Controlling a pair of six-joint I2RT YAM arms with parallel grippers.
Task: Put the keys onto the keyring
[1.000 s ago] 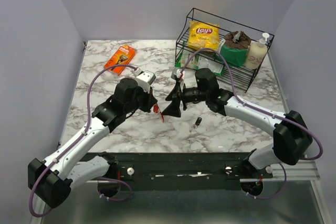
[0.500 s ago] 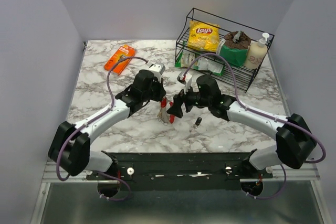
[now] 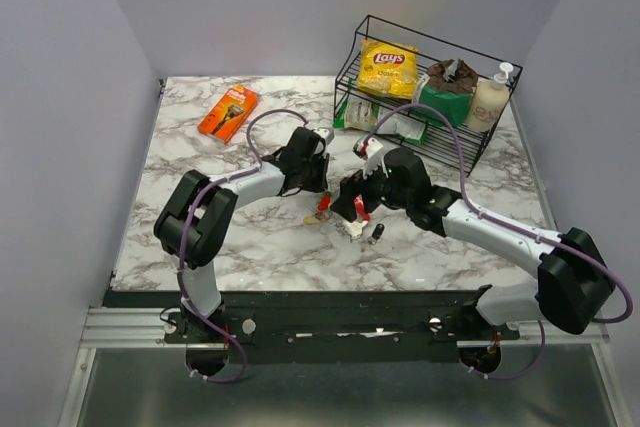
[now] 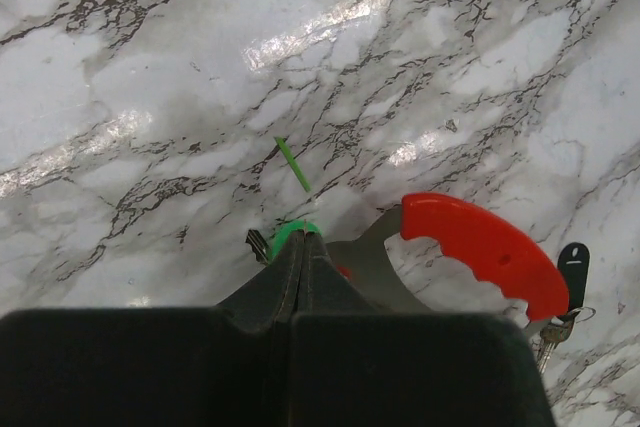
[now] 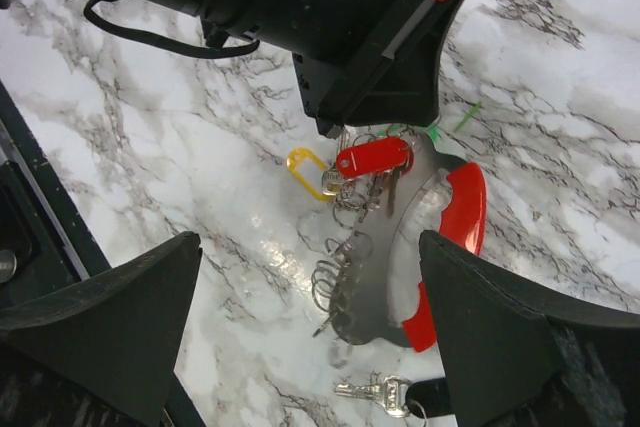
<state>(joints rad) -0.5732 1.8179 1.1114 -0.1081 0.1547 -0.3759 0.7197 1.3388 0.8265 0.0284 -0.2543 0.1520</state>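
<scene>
Both arms are at mid counter (image 3: 200, 237), the left lower than a second ago, and the left arm (image 3: 250, 182) is now folded tight. Keyring (image 5: 455, 232) sits between them with red key (image 5: 372, 157) and yellow key (image 5: 305, 169) hanging at it. Left end effector (image 4: 302, 239) is clenched, apparently pinching a green key (image 4: 283, 233) at the keyring's top. Right end effector (image 5: 310, 237) is spread wide and empty, straddling the bundle. Loose key (image 3: 375, 235) lies just beside. Best move: left opens and lets go.
</scene>
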